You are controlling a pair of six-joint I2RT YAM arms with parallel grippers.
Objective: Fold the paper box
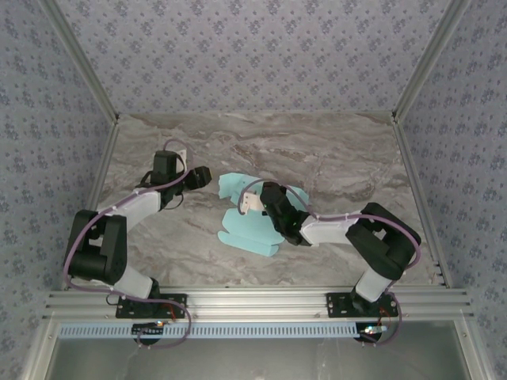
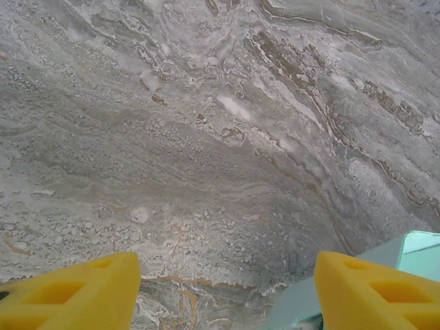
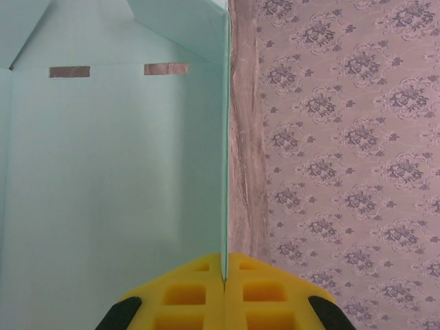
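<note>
Turquoise and thin, the box (image 1: 247, 231) is lying midway across the bench (image 1: 341, 158), with your right hand (image 3: 225, 275) clamping one raised panel edge-on; your left hand (image 2: 227, 289) is hanging wide over bare marble just beside a box corner. Pulling one-handed is risking a slid sheet or crooked crease, as the marble is looking slick. Patterned walls (image 1: 238, 47) are closing the bench in.

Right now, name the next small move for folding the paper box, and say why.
Probably the left hand should move in to the box's left edge: the right hand is shut on an upright panel of the paper box, while the open left hand hovers over the table beside the box, holding nothing.
</note>
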